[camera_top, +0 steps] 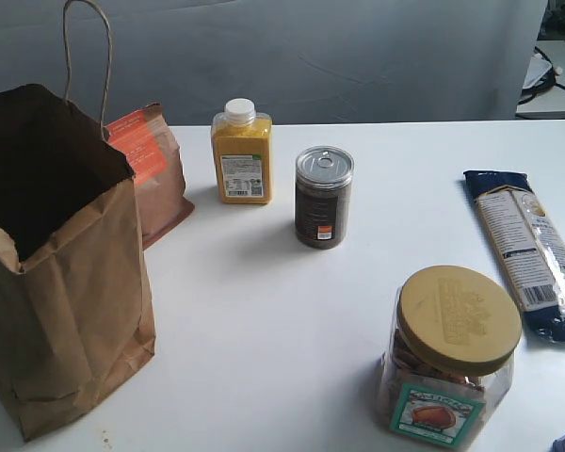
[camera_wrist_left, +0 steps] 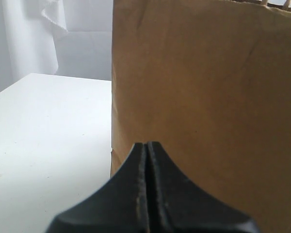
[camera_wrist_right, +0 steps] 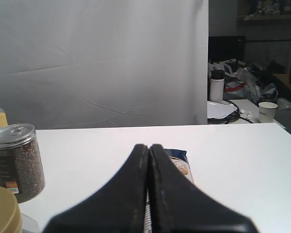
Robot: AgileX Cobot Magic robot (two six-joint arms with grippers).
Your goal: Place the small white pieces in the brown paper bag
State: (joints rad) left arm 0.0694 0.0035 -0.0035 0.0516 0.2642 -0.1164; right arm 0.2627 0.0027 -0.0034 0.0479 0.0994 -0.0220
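The left end effector has its two dark fingers pressed flat together with nothing between them. It points at the plain side wall of the tall brown kraft paper bag, which fills most of the left wrist view. Whether the tips touch the paper cannot be told.

The right end effector is likewise closed tight on itself and empty. It is held well above the white table, with a dark blue cellophane packet just beyond its tips.

In the exterior view the bag stands upright at the table's left front corner. Its mouth gapes open and its thin cord handle loops upward. The inside is dark, so its contents cannot be made out.

Just behind the bag leans a smaller brown pouch with an orange label. To its right stand a yellow bottle with a white cap and a clear cylindrical jar of dark grains with a metal pull-tab lid. Near the front right sits a clear plastic jar with a wide tan lid.
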